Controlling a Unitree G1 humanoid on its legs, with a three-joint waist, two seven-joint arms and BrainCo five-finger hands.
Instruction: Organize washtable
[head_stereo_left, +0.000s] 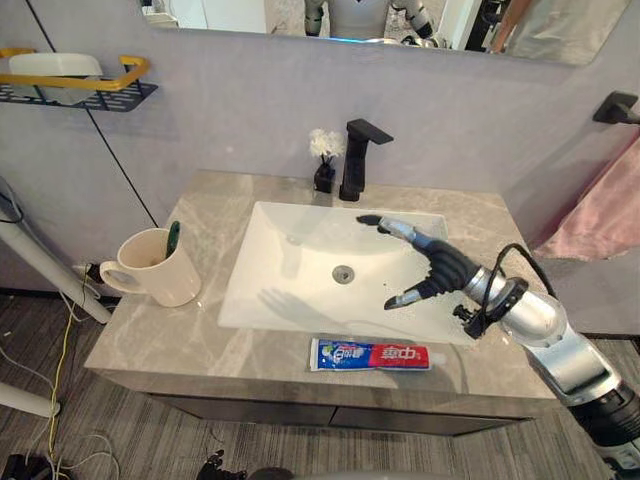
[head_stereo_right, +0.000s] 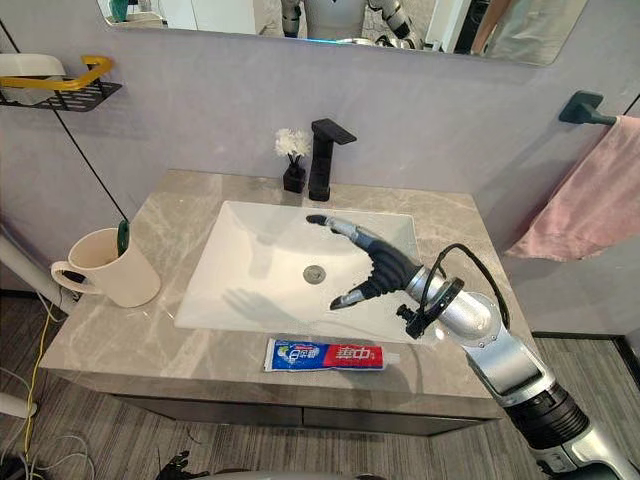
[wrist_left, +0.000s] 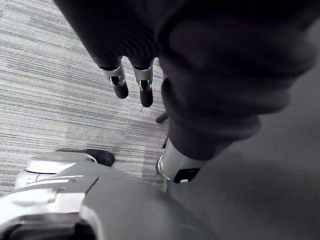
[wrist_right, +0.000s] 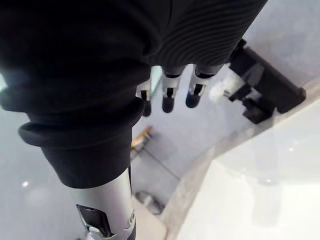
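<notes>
You'll find the toothpaste tube (head_stereo_left: 375, 355) lying flat along the front edge of the grey marbled washtable (head_stereo_left: 190, 340), just in front of the white sink (head_stereo_left: 280, 270). It is blue, white and red, with its cap toward the right. The right hand (head_stereo_left: 443, 268) hovers over the sink's right side, just behind the tube, fingers spread wide and empty. A cream mug (head_stereo_left: 160, 270) holding a green toothbrush (head_stereo_left: 172, 238) stands at the left edge. The left hand (wrist_left: 145, 89) hangs over carpet (wrist_left: 50, 90), fingers straight.

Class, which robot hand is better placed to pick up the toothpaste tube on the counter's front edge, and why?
Right, probably. The right robot hand hovers open over the sink, just behind the toothpaste tube; the left robot hand hangs over the floor, away from the counter.
</notes>
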